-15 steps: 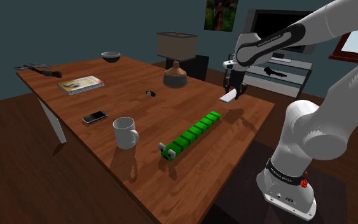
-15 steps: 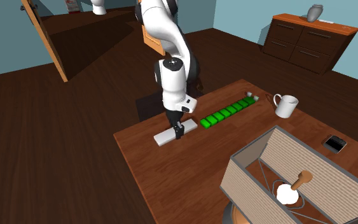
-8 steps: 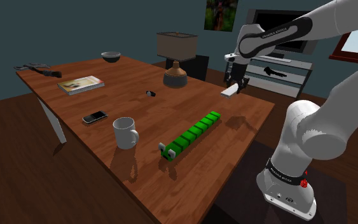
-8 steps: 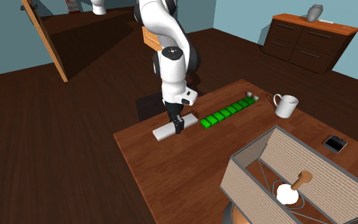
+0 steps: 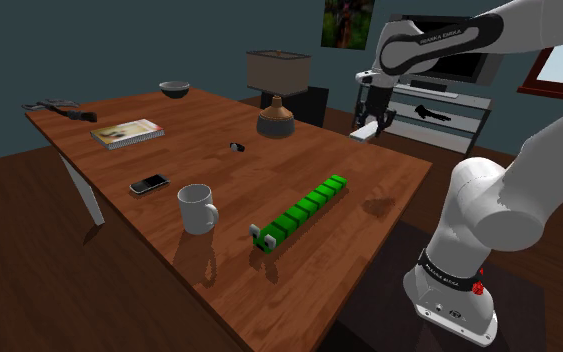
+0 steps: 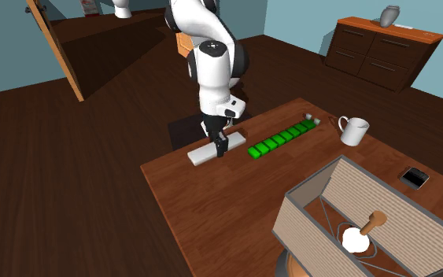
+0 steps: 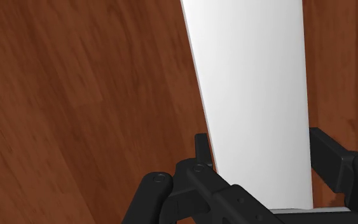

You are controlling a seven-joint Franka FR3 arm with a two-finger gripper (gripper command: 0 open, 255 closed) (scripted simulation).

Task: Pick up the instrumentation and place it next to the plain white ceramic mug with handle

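- The black gripper [image 5: 373, 120] is clamped on the instrument, a plain white bar [image 5: 362, 132]. In the wrist view its fingers [image 7: 201, 156] press the bar's two long sides.
- Over the last second we see the bar rise. It was just above the wooden table [image 5: 269, 170] a second ago, and now it hangs clear of the top, over the table's end nearest the stand.
- In the second exterior view the arm has drawn up and the bar rides higher under the hand.
- The white mug [image 5: 197, 208] stands where it stood, handle out, well apart from the bar. A green segmented strip [image 5: 299, 212] lies on the table between them.
- We judge the pick-up done and the carry only starting.
- The bar has to travel across the strip towards the mug and come down beside it without striking either one.
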